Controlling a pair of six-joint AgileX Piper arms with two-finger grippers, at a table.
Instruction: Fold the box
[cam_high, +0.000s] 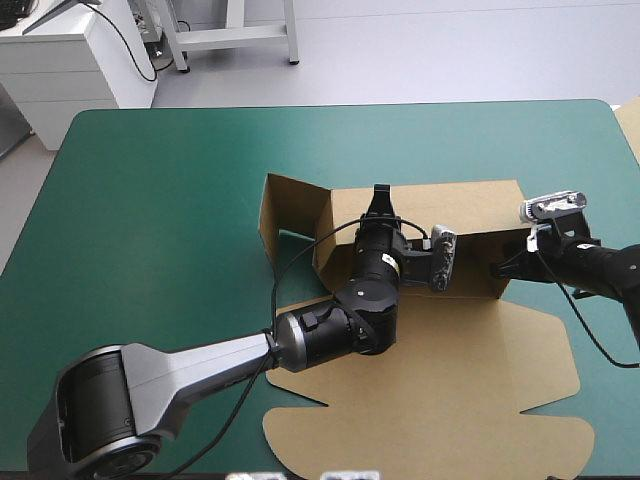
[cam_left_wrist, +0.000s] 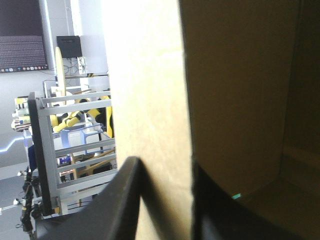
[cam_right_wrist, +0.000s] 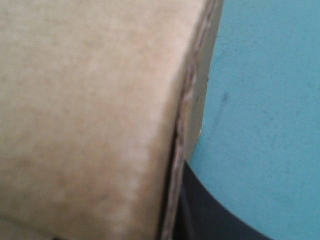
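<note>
The brown box (cam_high: 430, 215) sits mid-table with its walls raised and its lid (cam_high: 450, 390) lying flat toward the near edge. My left gripper (cam_high: 379, 198) reaches over the tray onto the far wall. In the left wrist view that wall (cam_left_wrist: 150, 100) stands between the two black fingers (cam_left_wrist: 127, 200), and the gripper (cam_left_wrist: 165, 200) is partly open. My right gripper (cam_high: 503, 268) is at the box's right end wall. In the right wrist view the board (cam_right_wrist: 90, 110) fills the space ahead. One black finger (cam_right_wrist: 215, 217) shows beside its edge and the other is hidden behind the board.
A loose side flap (cam_high: 290, 215) stands up at the box's left end. Teal-green cover (cam_high: 150, 200) lies bare to the left of and beyond the box, and it shows beside the right gripper (cam_right_wrist: 270, 100). A pale edge (cam_high: 630, 125) pokes in at the table's far right.
</note>
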